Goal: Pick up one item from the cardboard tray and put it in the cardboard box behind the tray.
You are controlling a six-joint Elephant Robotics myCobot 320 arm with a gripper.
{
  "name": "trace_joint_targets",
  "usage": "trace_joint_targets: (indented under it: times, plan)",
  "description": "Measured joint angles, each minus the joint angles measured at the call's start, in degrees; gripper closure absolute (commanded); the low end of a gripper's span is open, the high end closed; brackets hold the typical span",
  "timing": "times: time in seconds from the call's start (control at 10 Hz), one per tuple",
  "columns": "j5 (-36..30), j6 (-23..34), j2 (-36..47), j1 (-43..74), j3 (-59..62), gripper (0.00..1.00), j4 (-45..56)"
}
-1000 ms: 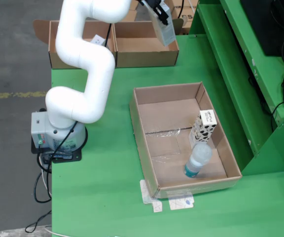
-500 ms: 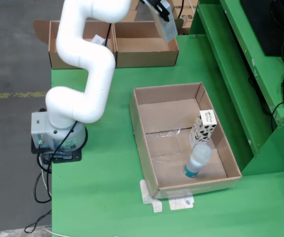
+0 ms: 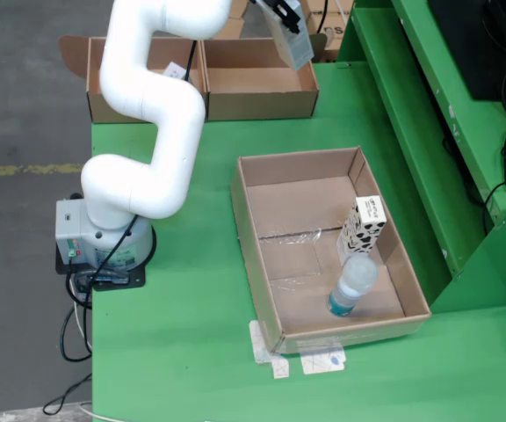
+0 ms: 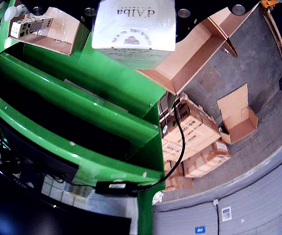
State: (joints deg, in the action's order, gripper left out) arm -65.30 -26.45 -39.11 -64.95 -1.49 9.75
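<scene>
Green tabletop (image 3: 174, 352) carries a cardboard tray (image 3: 251, 237) toward 4 o'clock in the fixed view, and 2 items lie inside it: a spotted black-and-white carton (image 3: 363, 224) leaning against the tray's 3 o'clock wall, and a clear plastic bottle (image 3: 351, 286) just below it, touching or nearly touching the carton. At 11 o'clock of the tray, well apart from it at the table's far edge, sit 2 open cardboard boxes (image 3: 257, 79) side by side. The white arm (image 3: 152, 105) rises from its grey base (image 3: 95, 237) at 9 o'clock and reaches up to the top edge of the picture. There the gripper (image 3: 286, 22) carries a pale carton (image 3: 292, 44) above the right-hand box's 3 o'clock wall. In the wrist view this carton (image 4: 133, 24), lettered "d'Alba", fills the top centre, held tight against the gripper; the fingers themselves cannot be made out. Open brown boxes and the green shelving lie beneath it.
</scene>
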Motion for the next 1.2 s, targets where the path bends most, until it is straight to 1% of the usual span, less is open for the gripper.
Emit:
trace_joint_targets:
  times: [0.2,0.6,1.2]
  plan:
    - [-0.96,-0.26,0.0,-0.52,0.0,1.0,2.29]
    - [-1.49,-2.64,1.41,-4.21,0.0,1.0,8.26]
    - [-2.46,-1.76,1.06,-6.15,0.0,1.0,7.56]
